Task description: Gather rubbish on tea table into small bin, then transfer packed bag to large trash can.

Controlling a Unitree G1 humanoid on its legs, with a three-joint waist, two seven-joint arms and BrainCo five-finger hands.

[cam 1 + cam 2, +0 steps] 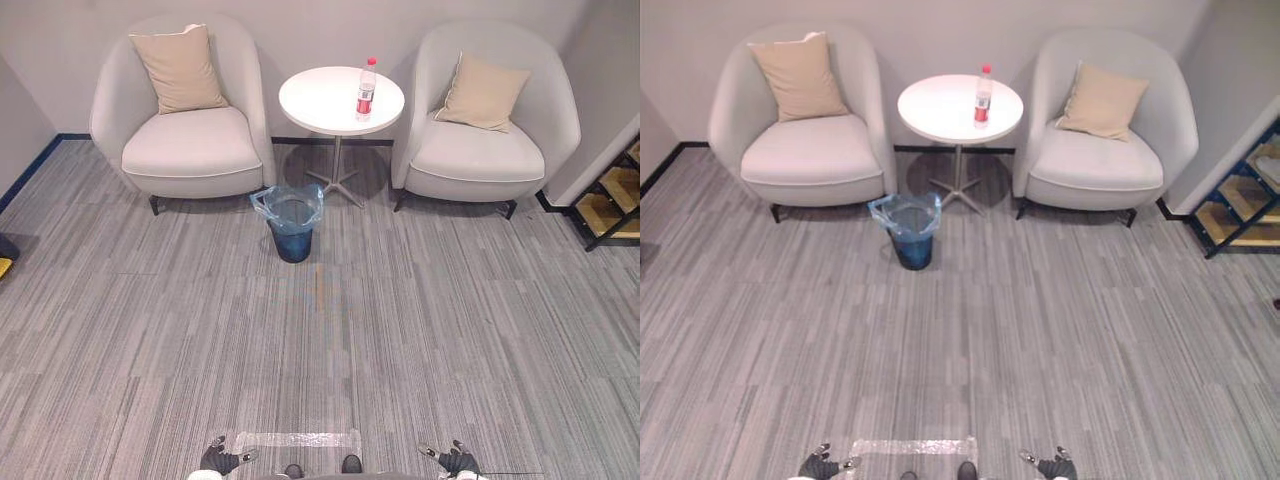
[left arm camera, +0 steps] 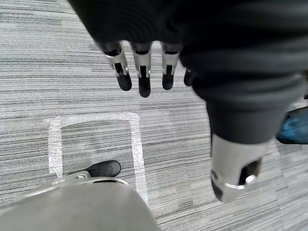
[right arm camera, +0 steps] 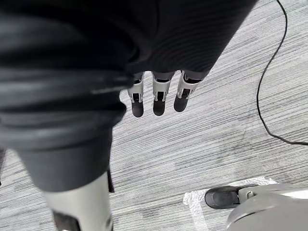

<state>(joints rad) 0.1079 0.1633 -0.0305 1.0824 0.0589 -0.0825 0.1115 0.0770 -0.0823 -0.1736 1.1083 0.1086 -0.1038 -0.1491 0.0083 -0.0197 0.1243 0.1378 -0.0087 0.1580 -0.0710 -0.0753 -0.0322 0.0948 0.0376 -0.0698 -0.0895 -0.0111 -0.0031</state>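
A clear plastic bottle (image 1: 367,89) with a red cap and red label stands on the round white tea table (image 1: 320,100) between two armchairs. In front of the table, on the carpet, sits a small dark bin (image 1: 291,224) lined with a blue bag. My left hand (image 1: 220,458) and right hand (image 1: 455,459) hang low at the near edge of the eye views, far from the table. In the wrist views the left hand's fingers (image 2: 143,72) and the right hand's fingers (image 3: 158,94) are straight and hold nothing, with only carpet past them.
A light grey armchair (image 1: 185,115) with a beige cushion stands left of the table, and a second armchair (image 1: 490,120) right of it. A black-framed wooden step shelf (image 1: 612,195) is at the far right. A taped rectangle (image 1: 296,439) marks the carpet by me.
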